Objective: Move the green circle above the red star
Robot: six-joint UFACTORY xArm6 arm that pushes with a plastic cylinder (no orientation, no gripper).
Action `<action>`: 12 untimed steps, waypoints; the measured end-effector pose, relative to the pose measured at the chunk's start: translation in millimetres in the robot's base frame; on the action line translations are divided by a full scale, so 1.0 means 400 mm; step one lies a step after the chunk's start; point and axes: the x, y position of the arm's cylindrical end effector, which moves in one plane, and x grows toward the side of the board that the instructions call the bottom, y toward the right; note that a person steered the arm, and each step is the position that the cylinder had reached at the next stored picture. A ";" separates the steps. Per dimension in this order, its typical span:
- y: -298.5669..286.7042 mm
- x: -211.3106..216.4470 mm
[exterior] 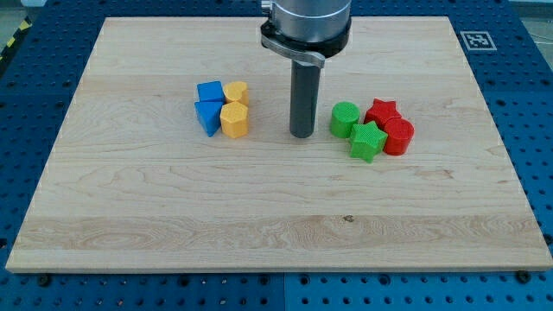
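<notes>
The green circle (344, 118) sits right of the board's middle, touching the left side of the red star (381, 112). A green star (367, 141) lies just below them, and a red circle (398, 136) lies at the right of the green star, below the red star. My tip (301, 134) rests on the board just left of the green circle, with a small gap between them.
A second cluster lies at the view's left of the tip: a blue block (210, 91) and a blue triangular block (208, 116), with a yellow block (236, 92) and a yellow hexagon (234, 120) at their right. The wooden board (173, 207) lies on a blue perforated table.
</notes>
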 end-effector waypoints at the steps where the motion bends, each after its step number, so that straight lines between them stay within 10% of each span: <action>1: 0.029 0.000; 12: 0.159 -0.106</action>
